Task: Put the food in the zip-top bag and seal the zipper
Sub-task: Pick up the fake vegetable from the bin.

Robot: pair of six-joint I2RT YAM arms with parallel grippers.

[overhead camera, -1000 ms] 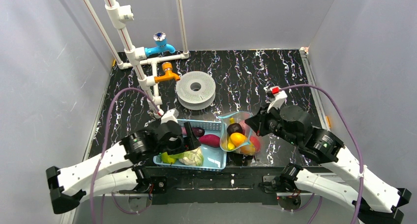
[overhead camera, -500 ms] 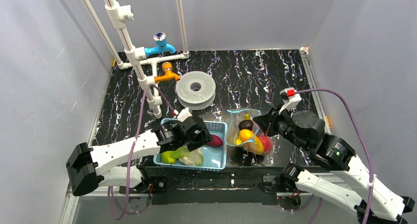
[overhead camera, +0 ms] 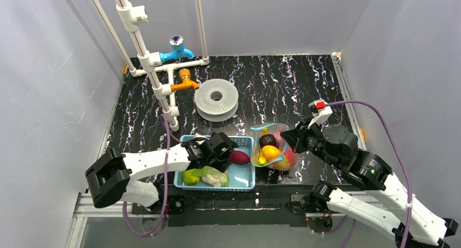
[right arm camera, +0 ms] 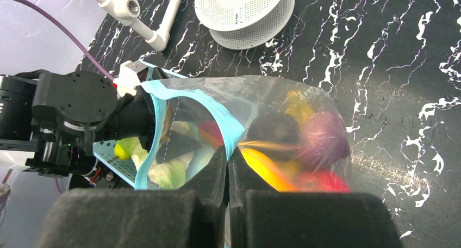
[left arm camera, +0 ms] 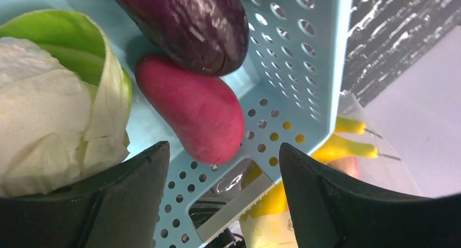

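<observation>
From above, you see the left gripper [overhead camera: 227, 148] over the basket [overhead camera: 239, 176], with the bag [overhead camera: 272, 150] at its 3 o'clock; your left wrist shows jaws wide, a maroon piece [left arm camera: 198, 109] lying beyond them, and your right wrist shows the right gripper [right arm camera: 228, 166] pinching the zipper [right arm camera: 220, 120].

Black worktop [overhead camera: 282, 79], white-veined, filled centre of frame. Plain pale grey walls [overhead camera: 54, 68] closed in left, rear, right. White pipe rack [overhead camera: 142, 52] stood upper left. Light even, soft.
</observation>
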